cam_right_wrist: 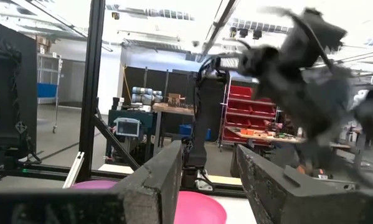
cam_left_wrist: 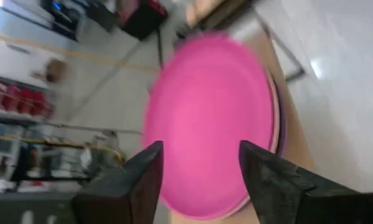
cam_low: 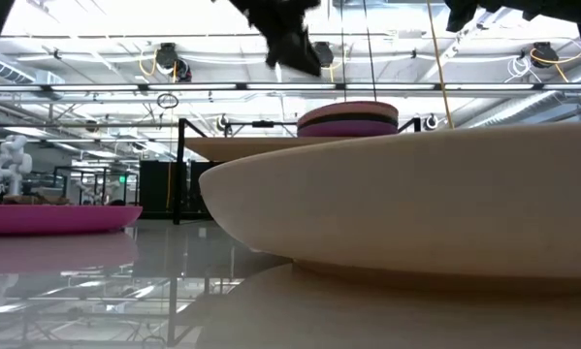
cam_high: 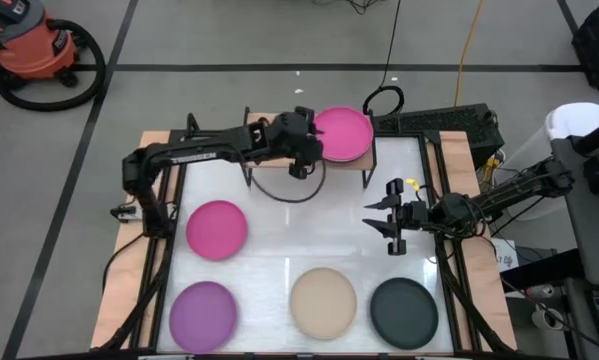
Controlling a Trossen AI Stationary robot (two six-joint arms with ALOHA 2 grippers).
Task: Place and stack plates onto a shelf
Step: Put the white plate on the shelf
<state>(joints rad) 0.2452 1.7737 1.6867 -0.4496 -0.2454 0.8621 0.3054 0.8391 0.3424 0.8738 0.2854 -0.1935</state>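
A stack of plates (cam_high: 342,133) topped by a magenta one stands on the right half of the wood shelf (cam_high: 351,166) at the table's far edge; in the left wrist view the magenta top plate (cam_left_wrist: 211,118) has salmon and purple rims showing under it. My left gripper (cam_high: 307,155) hovers open just left of and above the stack (cam_low: 348,119), with open fingers (cam_left_wrist: 198,171) facing it. My right gripper (cam_high: 377,217) is open above the table's right middle. A magenta plate (cam_high: 217,228), a purple plate (cam_high: 203,310), a beige plate (cam_high: 323,300) and a dark grey plate (cam_high: 403,310) lie flat on the table.
The shelf's left half (cam_low: 251,145) is bare wood. A black cable loop (cam_high: 284,190) hangs from my left gripper's wrist in front of the shelf. Black frame rails run along both table sides (cam_high: 164,250). The white tabletop (cam_high: 309,235) between the shelf and the near plates is bare except for the magenta plate at left.
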